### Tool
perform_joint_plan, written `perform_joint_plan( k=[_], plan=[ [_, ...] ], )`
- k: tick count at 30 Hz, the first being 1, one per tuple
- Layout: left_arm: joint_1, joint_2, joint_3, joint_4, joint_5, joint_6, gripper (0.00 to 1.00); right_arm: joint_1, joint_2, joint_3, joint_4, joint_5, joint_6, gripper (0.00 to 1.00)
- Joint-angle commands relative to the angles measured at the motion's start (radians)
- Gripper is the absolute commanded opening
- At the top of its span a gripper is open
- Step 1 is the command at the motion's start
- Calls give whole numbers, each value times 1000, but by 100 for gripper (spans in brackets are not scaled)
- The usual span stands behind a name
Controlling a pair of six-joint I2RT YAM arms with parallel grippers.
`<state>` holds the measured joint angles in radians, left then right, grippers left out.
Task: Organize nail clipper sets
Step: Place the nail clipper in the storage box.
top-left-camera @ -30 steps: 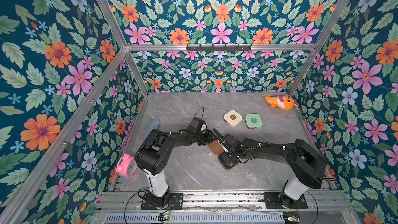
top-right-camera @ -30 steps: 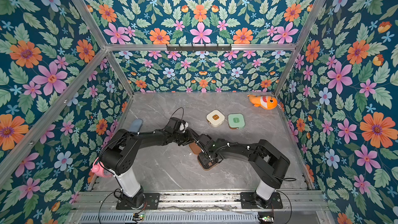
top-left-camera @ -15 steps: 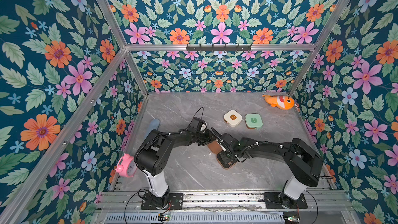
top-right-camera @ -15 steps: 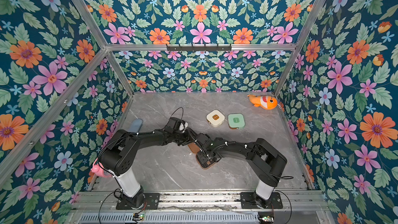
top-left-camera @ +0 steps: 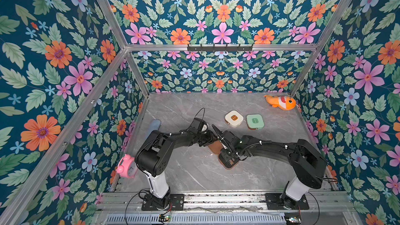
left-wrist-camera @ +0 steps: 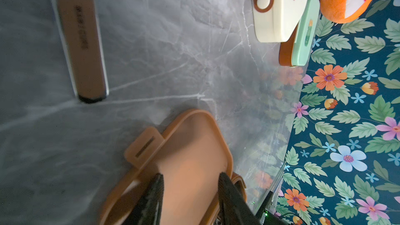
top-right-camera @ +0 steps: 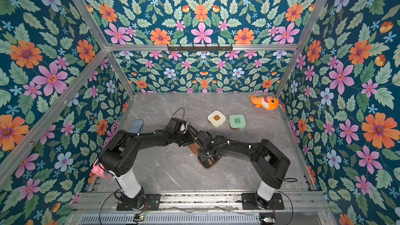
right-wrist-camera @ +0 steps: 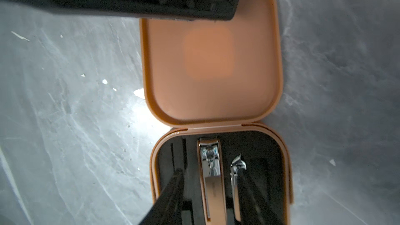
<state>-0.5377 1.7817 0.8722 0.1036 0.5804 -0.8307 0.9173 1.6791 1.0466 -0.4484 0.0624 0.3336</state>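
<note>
The brown case lies open mid-table, its lid (right-wrist-camera: 211, 61) flat and its black tray (top-left-camera: 229, 163) nearer the front. My left gripper (left-wrist-camera: 191, 176) is open, with its fingertips on the lid's inner face. My right gripper (right-wrist-camera: 208, 174) hangs open over the tray, its fingers either side of a brown-faced clipper (right-wrist-camera: 211, 152) seated in a slot. A second metal tool (right-wrist-camera: 236, 165) lies beside it. Another brown-faced clipper (left-wrist-camera: 82, 44) lies loose on the table. The cream case (top-left-camera: 233, 118) and mint case (top-left-camera: 255, 121) sit shut behind, in both top views.
An orange fish plush (top-left-camera: 280, 102) lies in the back right corner. A pink alarm clock (top-left-camera: 126, 166) and a pale blue oblong case (top-left-camera: 154, 125) sit along the left wall. Both arms cross low over the middle of the marble table (top-left-camera: 194, 174).
My right gripper's jaws have spread apart over the tray, and the clipper now rests free between them. The left arm has stayed still on the lid.
</note>
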Motion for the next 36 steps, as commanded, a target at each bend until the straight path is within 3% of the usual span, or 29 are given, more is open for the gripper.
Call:
perform_joint_plan(
  k=[1,7,20,26,29,32,36],
  plan=[
    [-1,-3,5,-7,6,20,45,1,-12,7,-13,9,12,38],
    [-1,-10,10,-11,5,19,45,2,-4,-5,5,-45,17,17],
    [-2,-39,29,-26,16,16,45,3,40,-76,64,-67,59,10],
    [1,-138,86,-113,-22,34,47,3,22,-75,56,-61,62,9],
    [13,-204,146,-231,-106,79,52,2,-11,-56,34,-54,62,13],
    [21,-237,219,-376,-242,148,53,2,-74,-29,12,-43,67,28],
    [22,-178,314,-560,-401,243,54,3,-138,8,-9,-23,74,40]
  ],
)
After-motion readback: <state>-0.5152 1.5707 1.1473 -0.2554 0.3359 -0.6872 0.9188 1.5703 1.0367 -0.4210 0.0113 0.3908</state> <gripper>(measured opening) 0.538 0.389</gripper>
